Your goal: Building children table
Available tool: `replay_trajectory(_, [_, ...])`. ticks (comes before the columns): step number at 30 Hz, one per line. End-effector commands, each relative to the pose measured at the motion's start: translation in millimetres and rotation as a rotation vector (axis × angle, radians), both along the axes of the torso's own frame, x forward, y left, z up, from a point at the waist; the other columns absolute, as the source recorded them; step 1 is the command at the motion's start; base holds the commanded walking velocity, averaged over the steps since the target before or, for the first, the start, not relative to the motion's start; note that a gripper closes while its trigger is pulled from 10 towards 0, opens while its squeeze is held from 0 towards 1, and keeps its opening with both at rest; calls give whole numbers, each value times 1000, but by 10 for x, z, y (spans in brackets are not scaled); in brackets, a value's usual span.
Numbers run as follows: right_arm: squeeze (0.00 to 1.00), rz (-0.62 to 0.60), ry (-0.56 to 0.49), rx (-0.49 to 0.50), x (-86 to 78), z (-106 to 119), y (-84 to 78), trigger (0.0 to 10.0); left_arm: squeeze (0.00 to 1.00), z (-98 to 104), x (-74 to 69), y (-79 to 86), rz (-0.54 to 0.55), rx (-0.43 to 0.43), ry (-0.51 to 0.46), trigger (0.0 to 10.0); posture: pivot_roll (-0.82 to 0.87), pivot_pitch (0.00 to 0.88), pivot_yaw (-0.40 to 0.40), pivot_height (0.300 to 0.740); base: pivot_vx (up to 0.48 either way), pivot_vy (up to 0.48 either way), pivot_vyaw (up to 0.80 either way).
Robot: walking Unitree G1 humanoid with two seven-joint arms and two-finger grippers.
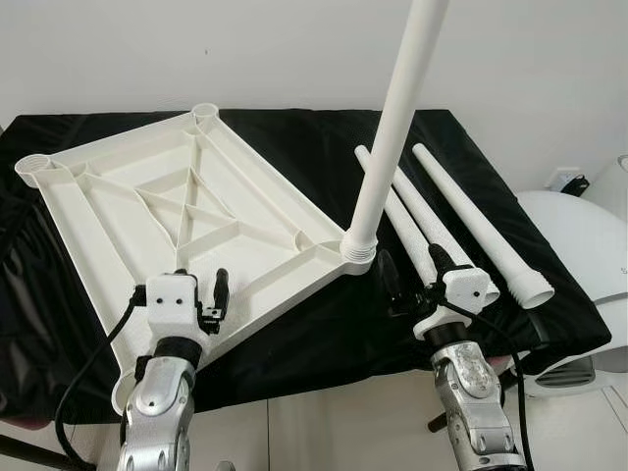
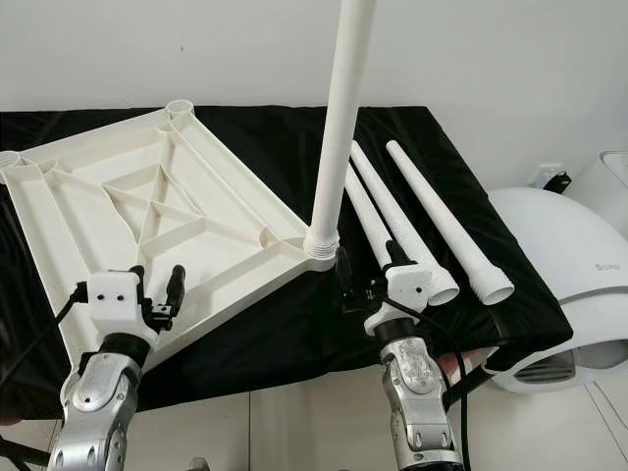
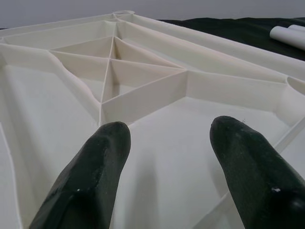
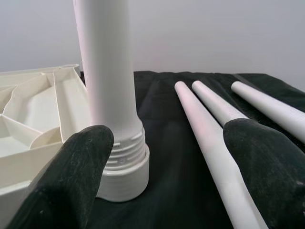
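You are working over a black-draped table [image 1: 294,147] where the white tabletop [image 1: 128,206] is lying upside down, ribs up, its long axis running diagonally from the near-left edge toward the back. One leg [image 1: 388,128] is standing upright in the near-right corner socket, threads still showing, so judge it only partly screwed; grip low and keep it vertical as you turn. Three spare legs [image 1: 471,221] are lying just beside it, threaded ends toward you. Your right gripper [image 1: 412,280] is hovering open near that socket; your left gripper [image 1: 186,294] is spread open over the panel.
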State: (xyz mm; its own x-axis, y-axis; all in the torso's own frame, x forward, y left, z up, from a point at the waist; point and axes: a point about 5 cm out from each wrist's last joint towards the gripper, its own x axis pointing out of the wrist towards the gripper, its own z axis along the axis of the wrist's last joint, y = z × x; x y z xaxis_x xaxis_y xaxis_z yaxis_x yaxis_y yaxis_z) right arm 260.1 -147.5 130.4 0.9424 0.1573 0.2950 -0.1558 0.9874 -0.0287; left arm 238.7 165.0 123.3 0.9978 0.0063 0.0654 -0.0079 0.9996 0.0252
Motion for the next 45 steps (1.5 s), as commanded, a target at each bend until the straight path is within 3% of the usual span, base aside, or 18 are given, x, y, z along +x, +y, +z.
replay_trajectory(1, [0, 0, -1, -2, 6, 14, 12, 10000, 0, -5, -8, -31, 41, -16, -1, 10000, 33, 86, -21, 740, 0, 0, 0])
replay_trajectory(6, [0, 14, -17, -24, 51, 16, 23, 10000, 0, -14, 49, -58, 18, -7, -6, 10000, 31, 82, -15, 740, 0, 0, 0])
replay_trajectory(14, [0, 74, -7, -52, 8, -46, 32, 10000, 0, -26, 17, -90, -39, 15, -19, 10000, 30, 93, -6, 740, 0, 0, 0])
replay_trajectory(45, [0, 59, -24, -50, -38, -86, 40, 10000, 0, -116, -53, -146, -56, 59, -34, 10000, 38, 106, -16, 740, 0, 0, 0])
